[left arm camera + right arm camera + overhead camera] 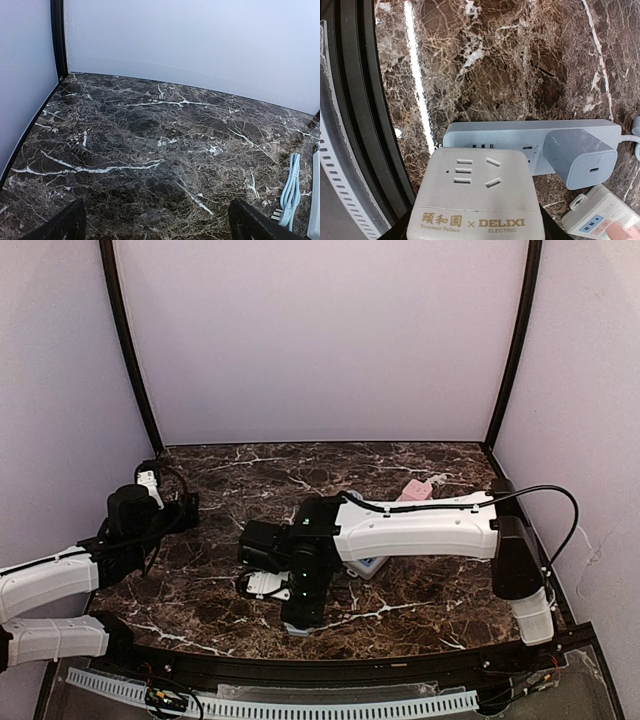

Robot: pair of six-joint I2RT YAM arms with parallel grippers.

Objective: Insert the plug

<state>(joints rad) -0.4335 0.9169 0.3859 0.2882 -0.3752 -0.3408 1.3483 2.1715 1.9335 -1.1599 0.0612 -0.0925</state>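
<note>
White, square multi-socket adapter plug sits clamped in the right gripper, poised over the left-hand sockets of the pale blue power strip but apparently not yet pushed home, so the insertion itself is left to do, while the left gripper hangs wide open and empty.

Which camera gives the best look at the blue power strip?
Right wrist: the power strip lies across the frame, sockets visible, a charger plugged in, the held adapter covering part. Top view: the right arm hides nearly all of it. Left wrist: only a pale cable at the edge.
</note>
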